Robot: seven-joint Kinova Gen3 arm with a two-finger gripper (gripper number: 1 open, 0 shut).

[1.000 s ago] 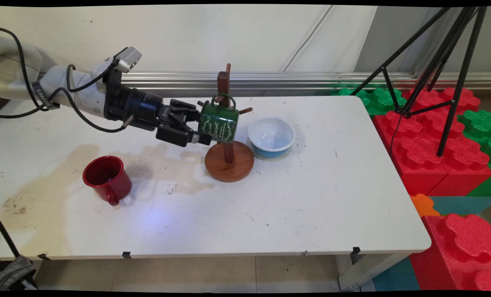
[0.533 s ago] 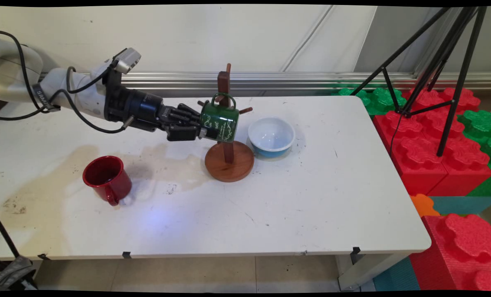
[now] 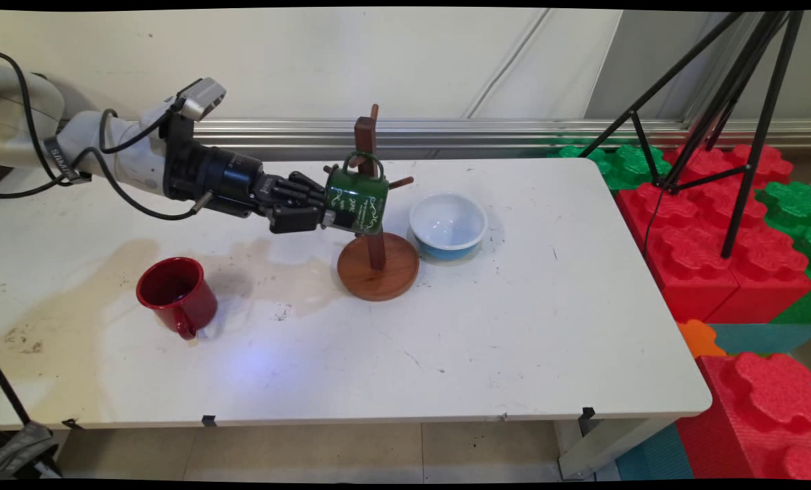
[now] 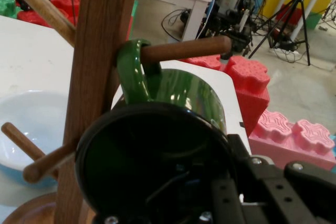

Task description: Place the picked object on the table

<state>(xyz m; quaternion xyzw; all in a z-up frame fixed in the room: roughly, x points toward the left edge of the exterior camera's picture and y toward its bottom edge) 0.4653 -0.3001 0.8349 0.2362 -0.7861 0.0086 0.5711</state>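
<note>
White table [image 3: 514, 327] stands before a pale wall, with red and green foam blocks [image 3: 725, 224] and a black tripod [image 3: 732, 116] to its right. Near the table's middle stands a wooden mug tree [image 3: 374, 204], an upright post on a round base, with pegs jutting from the post. Green mug [image 3: 356, 202] with white lettering hangs on the tree's left side, its handle looped over a peg near the top of the post; the hand view shows that peg passing through the handle loop. Mug lies tilted, its long axis running roughly level from left to right and slightly upward at the open end, mouth facing left toward the arm and base toward the post. Gripper [image 3: 328, 219] reaches in level from the left at the mug's mouth. Fingers are closed down on the mug's rim, one finger inside the mouth as seen in the hand view [image 4: 231, 192]. Blue bowl [image 3: 448, 223] with a white interior sits upright just beside the tree's base on the right, apart from it. Red mug [image 3: 176, 295] stands upright well apart at front left, handle toward the near edge. Brownish stain [image 3: 71, 313] spreads over the table's left portion.
</note>
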